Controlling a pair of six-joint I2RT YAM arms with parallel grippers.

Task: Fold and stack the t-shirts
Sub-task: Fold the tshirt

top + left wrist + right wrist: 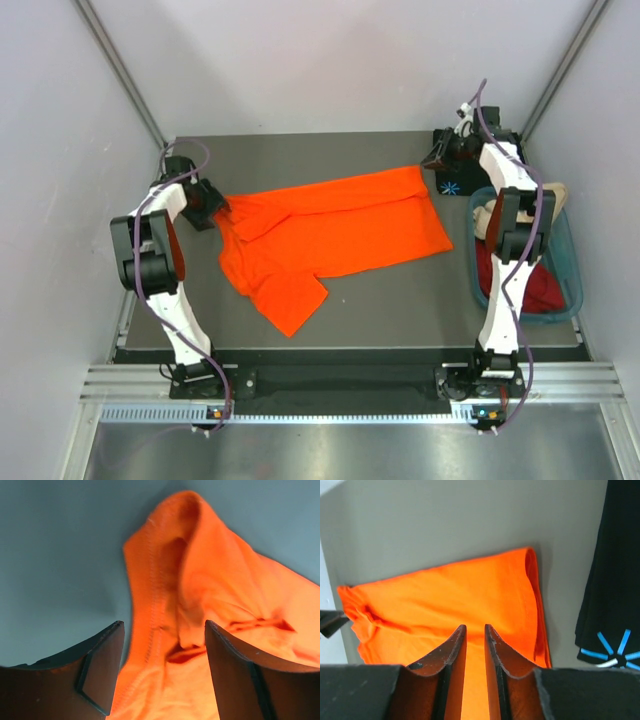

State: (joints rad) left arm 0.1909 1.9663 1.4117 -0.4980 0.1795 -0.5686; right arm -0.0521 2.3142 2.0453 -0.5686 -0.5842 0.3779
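Note:
The bright orange t-shirt (340,230) lies spread across the table with its upper part folded over. My left gripper (215,208) is at the shirt's left edge. In the left wrist view it (163,622) is wide open, with a raised fold of the orange cloth (200,570) between the jaws. My right gripper (438,155) hovers at the back right. In the right wrist view its jaws (475,626) stand a narrow gap apart and empty above the shirt (445,595). The folded black t-shirt with a light-blue star (450,185) lies beside it and also shows in the right wrist view (615,580).
A teal plastic tub (575,290) stands at the right table edge, holding the beige t-shirt (555,192) and the dark red t-shirt (535,290). The right arm reaches over the tub. Grey walls close in the table on three sides.

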